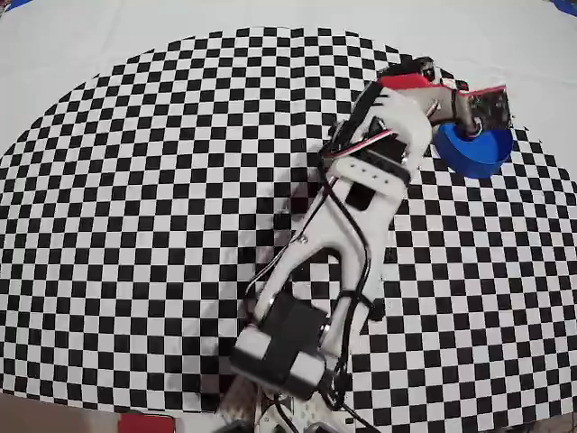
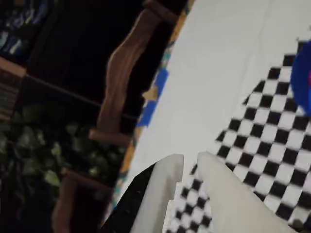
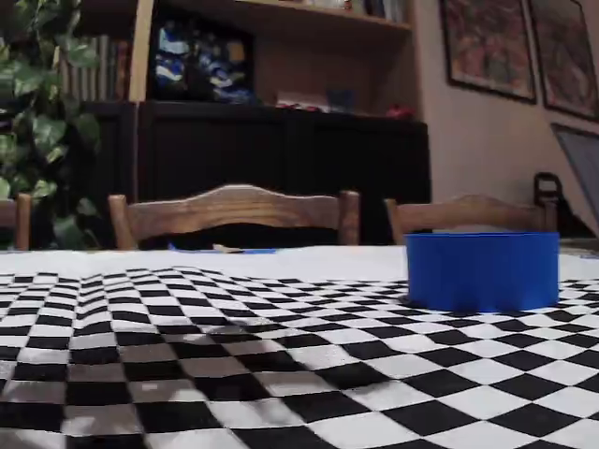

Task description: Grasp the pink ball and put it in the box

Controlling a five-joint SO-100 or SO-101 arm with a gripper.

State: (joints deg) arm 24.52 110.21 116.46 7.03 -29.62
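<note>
**Observer:** How do the jaws stand?

**Operator:** In the wrist view I see the gripper [image 2: 190, 162] at the bottom of the frame, its two white fingertips [image 2: 167, 170] nearly together with a thin gap between them and nothing in that gap. I read them as closed and empty. In the overhead view the arm [image 1: 347, 225] stretches toward the upper right, its head over the box [image 1: 482, 155]; the jaws themselves are hidden under it there.

**Observer:** And the box?

**Operator:** It sits at the upper right of the overhead frame on the checkered surface [image 1: 135, 180], partly covered by the arm's head. In the fixed view it stands at the right, upright, blue, its inside hidden by the wall. In the wrist view only a blurred blue sliver shows at the right edge.

**Observer:** The pink ball?

**Operator:** I cannot make it out in any view.
</note>
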